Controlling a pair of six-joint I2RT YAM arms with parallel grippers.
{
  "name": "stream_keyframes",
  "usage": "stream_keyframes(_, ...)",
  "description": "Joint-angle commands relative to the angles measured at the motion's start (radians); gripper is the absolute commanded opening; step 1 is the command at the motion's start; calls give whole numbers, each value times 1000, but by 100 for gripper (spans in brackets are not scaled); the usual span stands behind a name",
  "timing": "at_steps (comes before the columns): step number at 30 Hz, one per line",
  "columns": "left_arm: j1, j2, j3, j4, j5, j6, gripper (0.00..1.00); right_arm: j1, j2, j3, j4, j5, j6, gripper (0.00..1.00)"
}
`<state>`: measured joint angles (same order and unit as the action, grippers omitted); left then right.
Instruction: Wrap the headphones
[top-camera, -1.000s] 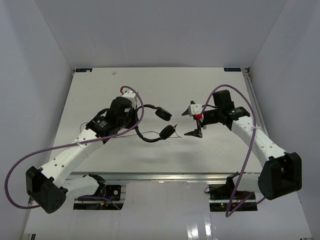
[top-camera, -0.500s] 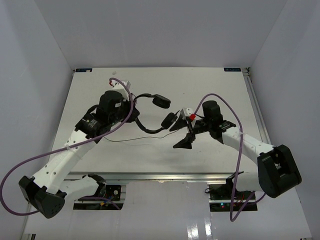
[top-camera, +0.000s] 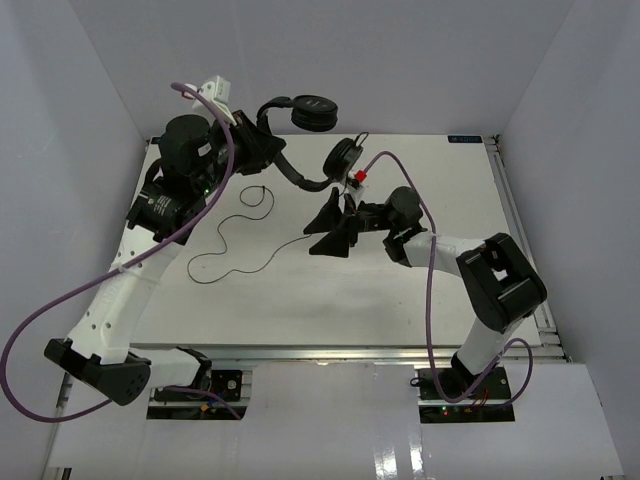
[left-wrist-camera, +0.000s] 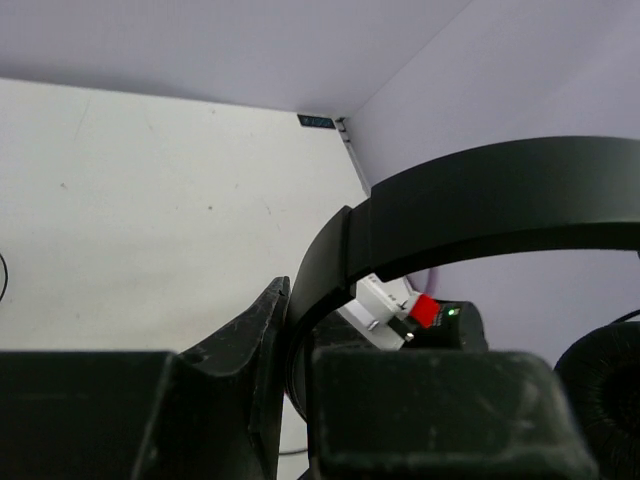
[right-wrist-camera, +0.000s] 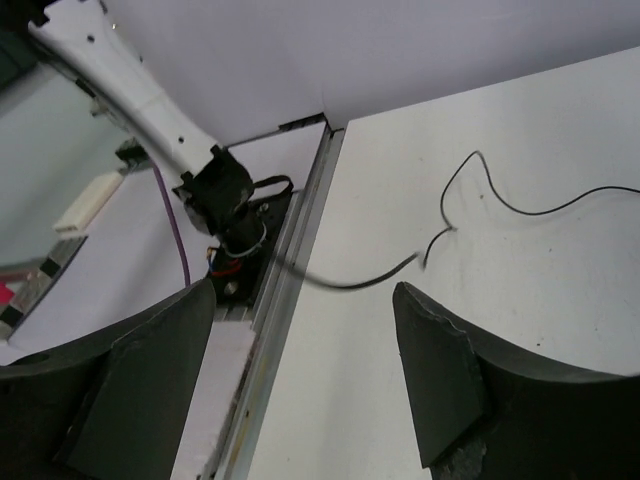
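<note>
Headphones (top-camera: 316, 112) are hanging high over the far-left part of the table (top-camera: 420, 290) in the top view. The left gripper (top-camera: 255, 140) is pinching them by the thin band, and the cord (top-camera: 224, 222) is trailing down and lying in loose curves on the white surface. The right gripper (top-camera: 328, 230) is hovering well above the table beside the nearer cup, its fingers spread around nothing.

In the left wrist view, the left gripper (left-wrist-camera: 300, 400) is clamping the black band (left-wrist-camera: 480, 210), which is arching up and to the right. One padded cup is showing at the right edge.

In the right wrist view, the right gripper (right-wrist-camera: 290, 390) is hanging wide apart above the table (right-wrist-camera: 560, 330), with the cord (right-wrist-camera: 480, 190) running across the surface beyond it.
</note>
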<state>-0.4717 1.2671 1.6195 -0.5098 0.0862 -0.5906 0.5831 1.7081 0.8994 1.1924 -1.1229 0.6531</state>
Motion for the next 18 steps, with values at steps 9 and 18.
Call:
stream_keyframes(9,36,6,134,-31,4,17,0,46,-138,-6,-20,90,-271,91)
stream_keyframes(18,61,19,140,3,26,-43,0,190,8,69,292,77,-21,73)
